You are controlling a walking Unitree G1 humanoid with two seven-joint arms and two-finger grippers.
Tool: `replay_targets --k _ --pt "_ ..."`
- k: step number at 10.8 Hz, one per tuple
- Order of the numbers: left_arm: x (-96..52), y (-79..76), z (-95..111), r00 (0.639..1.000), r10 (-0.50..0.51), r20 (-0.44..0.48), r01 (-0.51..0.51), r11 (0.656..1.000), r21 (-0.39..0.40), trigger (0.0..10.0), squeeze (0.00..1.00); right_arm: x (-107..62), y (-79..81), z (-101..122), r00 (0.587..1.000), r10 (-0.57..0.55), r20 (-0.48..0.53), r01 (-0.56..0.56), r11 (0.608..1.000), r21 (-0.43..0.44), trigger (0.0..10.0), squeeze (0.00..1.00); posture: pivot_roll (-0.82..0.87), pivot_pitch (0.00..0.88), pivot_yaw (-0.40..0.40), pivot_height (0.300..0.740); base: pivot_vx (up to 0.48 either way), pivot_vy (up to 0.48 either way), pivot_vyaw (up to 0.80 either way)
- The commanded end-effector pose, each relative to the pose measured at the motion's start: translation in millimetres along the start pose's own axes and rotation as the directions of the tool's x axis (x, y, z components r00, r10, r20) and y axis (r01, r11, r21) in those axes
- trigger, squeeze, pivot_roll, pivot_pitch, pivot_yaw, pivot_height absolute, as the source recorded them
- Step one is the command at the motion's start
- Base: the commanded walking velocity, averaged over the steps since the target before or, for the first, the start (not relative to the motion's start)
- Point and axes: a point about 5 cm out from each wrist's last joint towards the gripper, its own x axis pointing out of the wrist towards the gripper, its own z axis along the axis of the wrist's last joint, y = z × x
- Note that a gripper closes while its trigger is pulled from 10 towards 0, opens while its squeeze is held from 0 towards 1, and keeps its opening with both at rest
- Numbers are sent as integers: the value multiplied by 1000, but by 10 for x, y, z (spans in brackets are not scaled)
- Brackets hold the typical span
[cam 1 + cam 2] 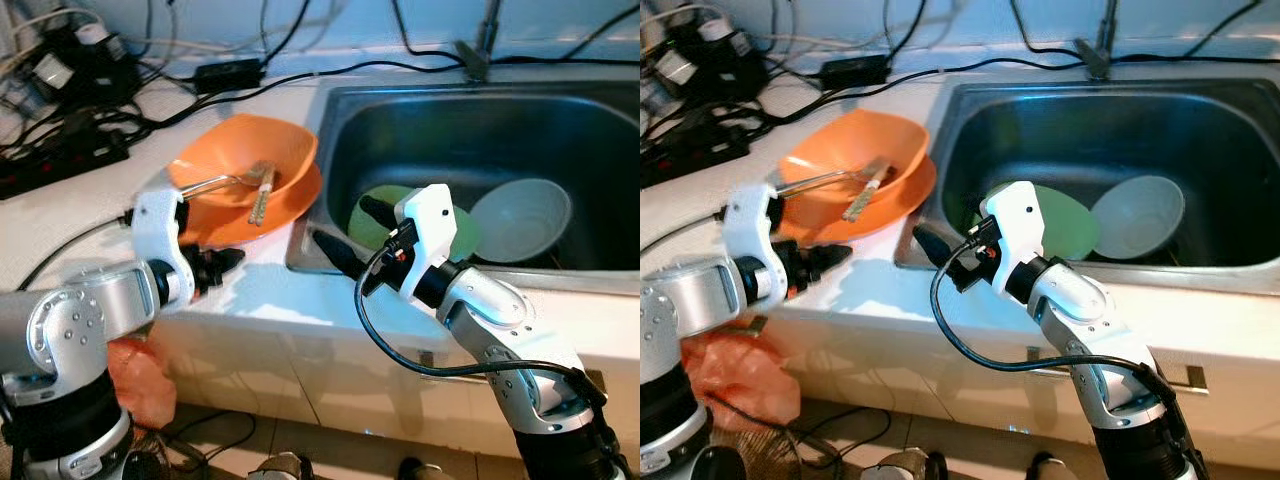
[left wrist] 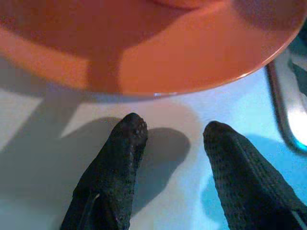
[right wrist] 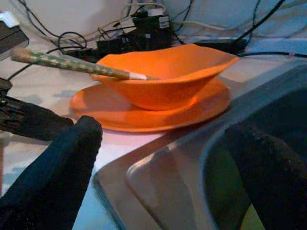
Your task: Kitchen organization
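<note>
Orange bowl [image 1: 245, 160] with chopsticks [image 1: 262, 192] sits on an orange plate [image 1: 290, 205] on the counter [image 1: 60, 215], beside the sink [image 1: 600, 275]; left gripper [image 2: 172, 139], fingers apart, rests near the plate rim; right gripper [image 3: 163, 158], spread wide, straddles the sink edge

orange bowl [image 1: 250, 155] on orange plate [image 1: 290, 205] | left end effector [image 1: 225, 262] near plate | sink [image 1: 470, 120]: green plate [image 1: 375, 205], pale bowl [image 1: 520, 218]
</note>
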Motion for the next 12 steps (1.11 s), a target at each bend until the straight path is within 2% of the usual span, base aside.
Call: replay_targets --k 1,2,5,6,10,11,12 --pt "-40 20 -14 1000 6 -2 -6 1000 1 10000 0 29 10 33 1000 16 16 -16 1000 -7 10000 0 205 90 144 740 0 0 0" --pt "-64 12 -58 1000 -1 -7 1 1000 17 10000 0 35 4 19 1000 13 13 -12 1000 -7 10000 0 210 89 145 740 0 0 0" --pt "-74 -27 64 999 4 41 -6 999 45 10000 0 48 7 3 1000 10 14 -10 1000 -4 10000 0 210 86 145 740 0 0 0" --pt "-87 -131 93 997 -55 51 50 995 85 10000 0 60 -7 -13 1000 2 12 -2 1000 -5 10000 0 206 81 141 740 0 0 0" --pt "-212 -331 242 969 -231 85 210 956 204 10000 0 74 -60 -43 1000 -6 3 6 1000 -12 10000 0 209 63 122 740 0 0 0" --pt "-255 -414 314 940 -319 118 293 935 199 10000 0 88 -91 -57 1000 -11 1 11 1000 -14 10000 0 211 55 112 740 0 0 0" --pt "-273 -444 315 929 -350 116 320 921 221 10000 0 90 -108 -64 1000 -18 -1 18 1000 -17 10000 0 209 53 107 740 0 0 0"
